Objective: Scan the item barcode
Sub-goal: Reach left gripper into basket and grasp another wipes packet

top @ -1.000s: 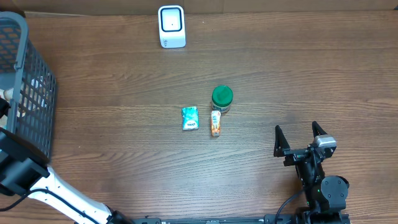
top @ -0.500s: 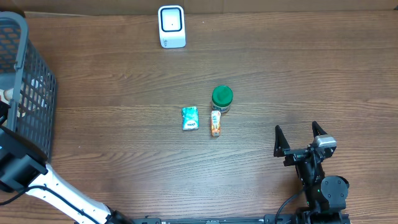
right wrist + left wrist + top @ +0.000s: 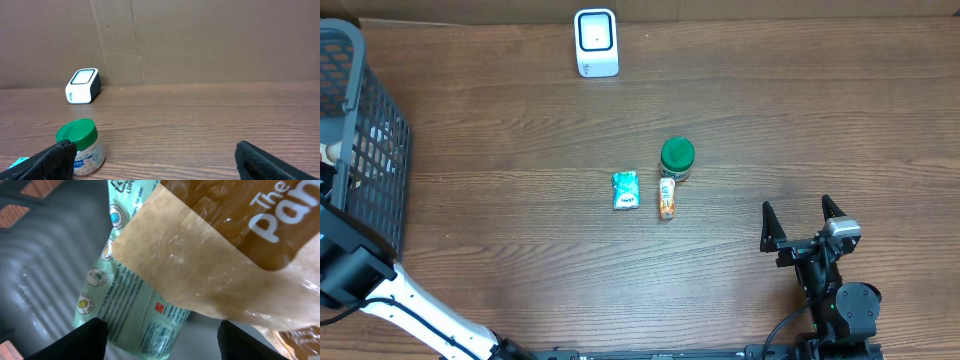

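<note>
At the near edge of the wooden tabletop (image 3: 520, 150), on the right, the right gripper (image 3: 802, 216) rests with its two black fingers spread wide apart and nothing between them. In the right wrist view the same fingertips (image 3: 55, 155) frame the bottom corners, with bare wood in the gap.

At the near left, the white left arm (image 3: 410, 305) runs up toward the wire basket (image 3: 365, 150) at the tabletop's left edge. The left gripper (image 3: 162, 337) cannot be made out in the overhead view. Its own camera shows its dark fingers (image 3: 85, 340) parted, low in the frame, with packaging right up against the lens: a brown and tan bag with white lettering (image 3: 225, 260) lying over a pale green packet with small print (image 3: 125, 305). The fingers stand open around the lower edge of these packets, but whether either one is pinched cannot be told. Grey ribbed surface shows behind them.

Toward the middle of the tabletop lie three items close together: a small teal packet (image 3: 625, 190), just to its right an orange packet (image 3: 667, 198), and touching the orange packet's far end an upright jar with a green lid (image 3: 677, 157). No barcode can be read on any of them.

At the far edge, well apart from the items, stands the white barcode scanner (image 3: 596, 42), upright before a brown cardboard wall (image 3: 200, 40).
</note>
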Controlling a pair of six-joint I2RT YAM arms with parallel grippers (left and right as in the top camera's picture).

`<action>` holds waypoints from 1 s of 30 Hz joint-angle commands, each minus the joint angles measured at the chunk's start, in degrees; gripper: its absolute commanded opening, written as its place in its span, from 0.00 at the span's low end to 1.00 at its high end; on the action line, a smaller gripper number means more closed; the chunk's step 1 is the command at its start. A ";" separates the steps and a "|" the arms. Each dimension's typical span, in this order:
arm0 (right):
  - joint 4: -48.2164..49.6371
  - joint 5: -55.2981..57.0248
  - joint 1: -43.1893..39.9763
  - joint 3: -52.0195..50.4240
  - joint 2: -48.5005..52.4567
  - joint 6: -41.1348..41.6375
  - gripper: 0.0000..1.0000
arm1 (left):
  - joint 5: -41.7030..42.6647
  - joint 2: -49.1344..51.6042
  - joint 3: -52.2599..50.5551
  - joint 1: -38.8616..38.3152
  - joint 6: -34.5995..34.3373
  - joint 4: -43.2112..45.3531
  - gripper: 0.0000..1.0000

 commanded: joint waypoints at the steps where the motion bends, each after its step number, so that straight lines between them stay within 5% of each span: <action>1: 0.24 0.07 0.37 -0.61 -0.42 0.22 1.00 | -1.16 0.98 -2.93 0.13 0.92 1.79 0.76; 6: 0.24 0.07 0.37 -0.61 -0.42 0.22 1.00 | -1.22 0.98 -8.22 0.15 2.40 4.31 0.68; 8: 0.24 0.07 0.37 -0.61 -0.42 0.22 1.00 | -1.22 0.98 -8.70 0.20 2.40 4.28 0.44; 10: 0.24 0.07 0.37 -0.61 -0.42 0.22 1.00 | -1.16 0.83 -8.61 0.20 2.38 3.98 0.08; 11: 0.24 0.07 0.37 -0.61 -0.42 0.22 1.00 | -1.16 0.83 -8.41 0.20 2.34 3.52 0.04; 20: 0.24 0.07 0.37 -0.61 -0.42 0.22 1.00 | 0.42 -2.73 1.22 0.02 -2.21 -6.84 0.04; 30: 0.24 0.07 0.37 -0.61 -0.42 0.22 1.00 | 17.84 -17.42 8.85 -0.04 -3.58 -9.86 0.04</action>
